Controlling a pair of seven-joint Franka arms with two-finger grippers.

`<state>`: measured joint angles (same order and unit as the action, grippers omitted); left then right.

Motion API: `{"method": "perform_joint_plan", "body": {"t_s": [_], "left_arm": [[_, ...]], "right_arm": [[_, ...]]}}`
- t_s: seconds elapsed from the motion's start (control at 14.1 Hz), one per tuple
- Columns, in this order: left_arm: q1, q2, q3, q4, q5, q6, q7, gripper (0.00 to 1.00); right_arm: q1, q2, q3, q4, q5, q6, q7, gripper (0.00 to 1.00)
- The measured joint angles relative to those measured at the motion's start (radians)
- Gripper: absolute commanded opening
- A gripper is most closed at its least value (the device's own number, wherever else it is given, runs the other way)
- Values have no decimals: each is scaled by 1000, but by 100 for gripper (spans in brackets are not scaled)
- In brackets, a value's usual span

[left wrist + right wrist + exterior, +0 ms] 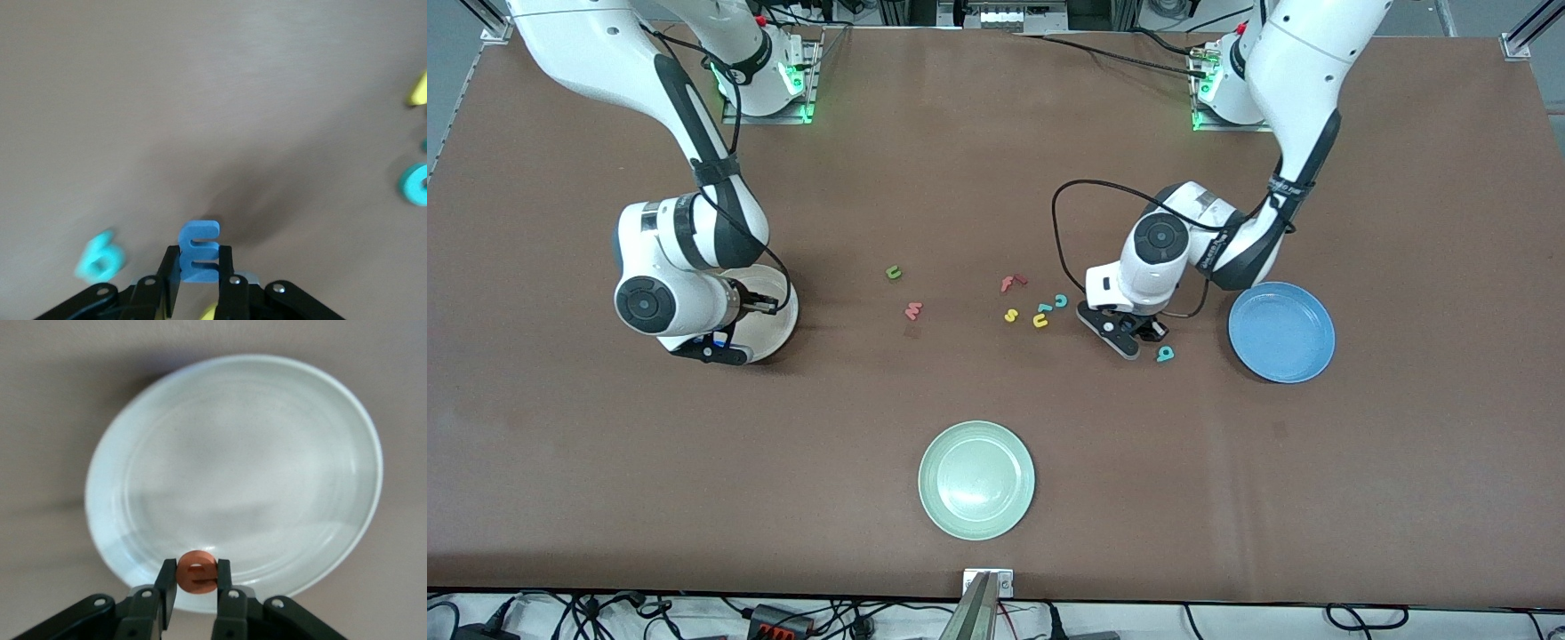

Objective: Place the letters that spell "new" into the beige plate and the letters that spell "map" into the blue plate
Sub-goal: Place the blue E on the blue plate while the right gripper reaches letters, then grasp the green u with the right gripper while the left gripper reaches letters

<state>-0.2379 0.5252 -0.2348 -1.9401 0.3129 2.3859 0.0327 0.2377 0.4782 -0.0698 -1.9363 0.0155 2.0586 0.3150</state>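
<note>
My left gripper is shut on the dark blue m, low over the table beside the blue plate. The teal p lies close by on the table. A scrap of yellow foam shows under the finger bases. My right gripper is shut on the orange e, above the rim of the beige plate, which has nothing in it. The green n and pinkish-red w lie mid-table.
A red f, teal c, yellow s and yellow u are clustered between the w and my left hand. A pale green plate sits nearest the front camera. A black cable loops by the left wrist.
</note>
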Motion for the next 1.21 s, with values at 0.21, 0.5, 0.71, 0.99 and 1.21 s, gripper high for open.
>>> {"method": "perform_joint_plan", "body": {"t_s": [0.21, 0.5, 0.71, 0.99, 1.21], "left_arm": [[65, -94, 1, 77, 0, -289, 17, 11], [188, -122, 4, 73, 1, -411, 93, 13], [294, -88, 6, -2, 1, -311, 171, 27], [324, -69, 5, -50, 1, -263, 177, 100], [324, -75, -13, -43, 1, -257, 177, 100]], "right_arm": [[-2, 21, -1, -41, 0, 83, 0, 92], [-4, 13, 0, -17, 0, 87, 0, 100], [31, -40, 19, 26, 0, 11, -20, 100], [181, -52, 71, 24, 8, 30, 28, 100], [273, -31, 74, -1, 8, 114, 86, 100]]}}
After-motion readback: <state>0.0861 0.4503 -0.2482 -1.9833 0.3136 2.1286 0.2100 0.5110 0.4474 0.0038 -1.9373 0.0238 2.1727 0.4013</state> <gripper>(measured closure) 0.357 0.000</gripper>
